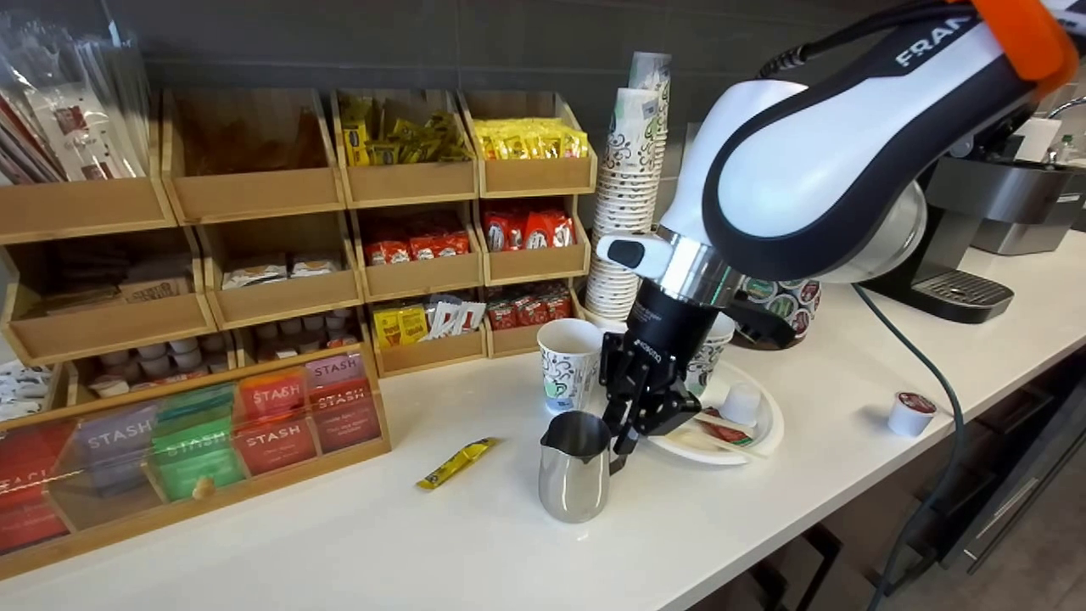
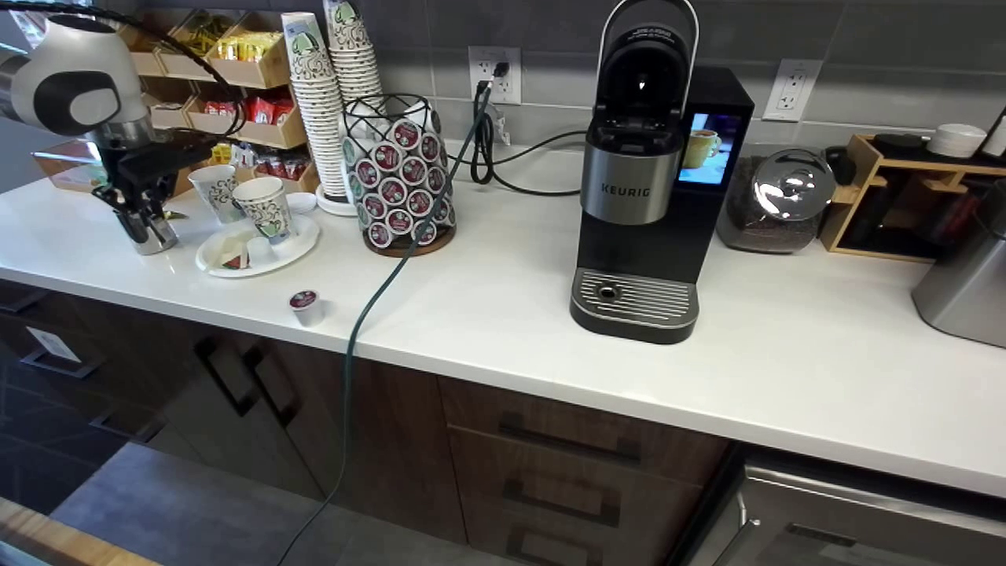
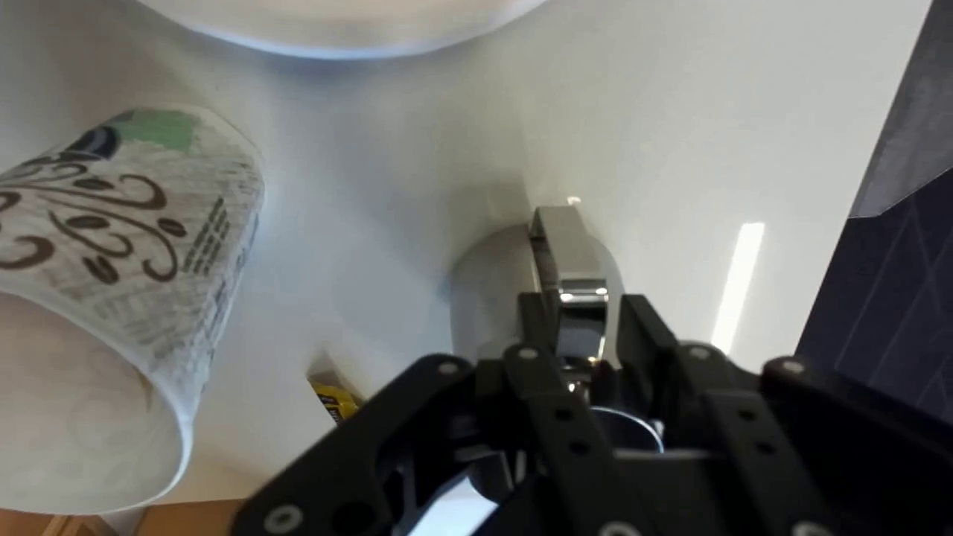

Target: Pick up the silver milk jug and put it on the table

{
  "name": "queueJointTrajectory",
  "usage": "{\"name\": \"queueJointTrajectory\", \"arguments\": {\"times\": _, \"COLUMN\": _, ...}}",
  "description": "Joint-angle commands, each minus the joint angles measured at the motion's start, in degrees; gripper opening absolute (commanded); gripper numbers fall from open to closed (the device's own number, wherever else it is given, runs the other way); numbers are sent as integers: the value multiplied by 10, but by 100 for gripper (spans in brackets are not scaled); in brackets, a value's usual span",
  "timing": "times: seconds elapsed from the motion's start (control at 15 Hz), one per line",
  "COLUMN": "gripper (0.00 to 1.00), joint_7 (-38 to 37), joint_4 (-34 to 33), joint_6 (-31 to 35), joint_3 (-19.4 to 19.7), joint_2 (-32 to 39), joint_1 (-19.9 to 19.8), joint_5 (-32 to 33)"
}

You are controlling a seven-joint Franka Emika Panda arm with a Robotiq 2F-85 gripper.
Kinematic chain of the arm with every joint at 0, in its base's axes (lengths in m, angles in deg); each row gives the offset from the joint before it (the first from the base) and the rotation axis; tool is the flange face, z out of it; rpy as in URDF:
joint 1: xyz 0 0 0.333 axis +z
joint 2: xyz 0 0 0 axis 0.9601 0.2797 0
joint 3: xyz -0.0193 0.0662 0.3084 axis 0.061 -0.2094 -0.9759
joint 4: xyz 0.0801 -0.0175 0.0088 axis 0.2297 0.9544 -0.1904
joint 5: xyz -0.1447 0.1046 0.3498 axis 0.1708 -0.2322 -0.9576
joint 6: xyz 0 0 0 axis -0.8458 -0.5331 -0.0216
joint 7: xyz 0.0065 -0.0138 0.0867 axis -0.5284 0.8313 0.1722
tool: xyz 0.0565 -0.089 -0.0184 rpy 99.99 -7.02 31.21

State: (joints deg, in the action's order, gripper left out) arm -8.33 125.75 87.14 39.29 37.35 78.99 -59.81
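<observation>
Silver stainless-steel milk jug (image 1: 573,484) seemingly rests on the smooth white desk (image 1: 441,543) in an exterior view. In an exterior view it's left of the round white plate (image 2: 297,248). In the wrist view my end effector (image 3: 586,320), narrowly parted, straddles the jug's metal handle (image 3: 569,246); I can't see whether it pinches. Likely step: grasping; next, I'd secure the handle, then lift level.

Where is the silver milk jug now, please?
In an exterior view, the milk jug is between the yellow packet, on the left, and the white plate; in the wrist view, its handle is between the fingers of the pincer.
</observation>
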Motion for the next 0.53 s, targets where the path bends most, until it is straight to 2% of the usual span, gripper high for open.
{"name": "queueJointTrajectory", "arguments": {"times": 0.0, "gripper": 65, "joint_7": 32, "joint_4": 39, "joint_6": 16, "joint_3": -39, "joint_2": -42, "joint_1": -37, "joint_5": -38}}
{"name": "queueJointTrajectory", "arguments": {"times": 0.13, "gripper": 79, "joint_7": 38, "joint_4": 76, "joint_6": 39, "joint_3": -53, "joint_2": -83, "joint_1": -51, "joint_5": -71}}
{"name": "queueJointTrajectory", "arguments": {"times": 0.33, "gripper": 100, "joint_7": -60, "joint_4": 123, "joint_6": 56, "joint_3": -15, "joint_2": -140, "joint_1": -34, "joint_5": -75}}
{"name": "queueJointTrajectory", "arguments": {"times": 0.47, "gripper": 100, "joint_7": -105, "joint_4": 144, "joint_6": 58, "joint_3": 3, "joint_2": -162, "joint_1": -32, "joint_5": -78}}
